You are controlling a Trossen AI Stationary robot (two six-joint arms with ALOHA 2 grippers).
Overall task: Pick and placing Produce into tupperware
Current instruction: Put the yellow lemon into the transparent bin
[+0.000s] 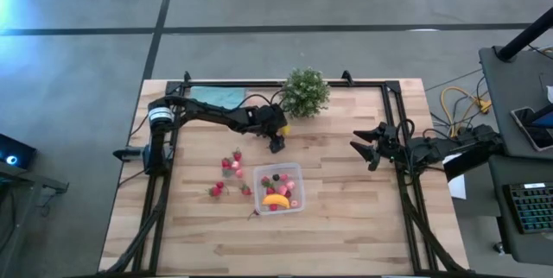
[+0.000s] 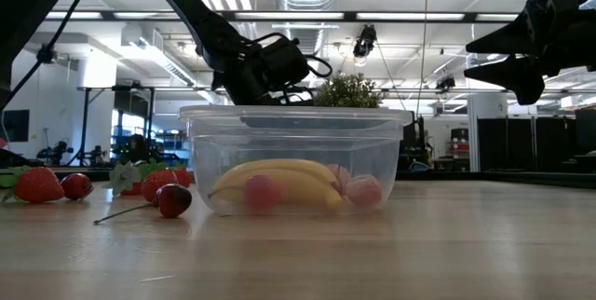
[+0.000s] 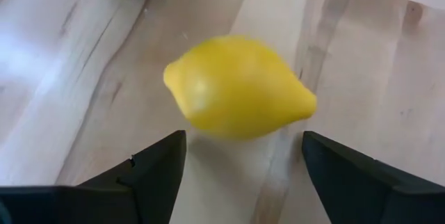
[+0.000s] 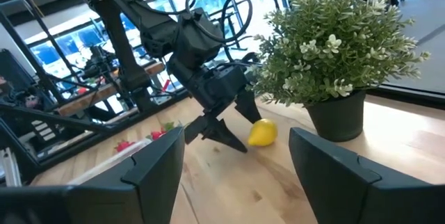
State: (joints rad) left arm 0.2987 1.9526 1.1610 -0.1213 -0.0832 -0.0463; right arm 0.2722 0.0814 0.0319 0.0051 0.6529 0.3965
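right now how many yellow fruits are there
2. The lemon lies on the table by the plant, just ahead of the open left gripper. The banana lies in the tupperware. More could hide under fruit there. The right gripper waits open, off right.

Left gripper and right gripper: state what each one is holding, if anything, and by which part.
Nothing is held. The left gripper is open above the lemon, which lies on the table just beyond the fingertips, ungripped. The right gripper is open and empty.
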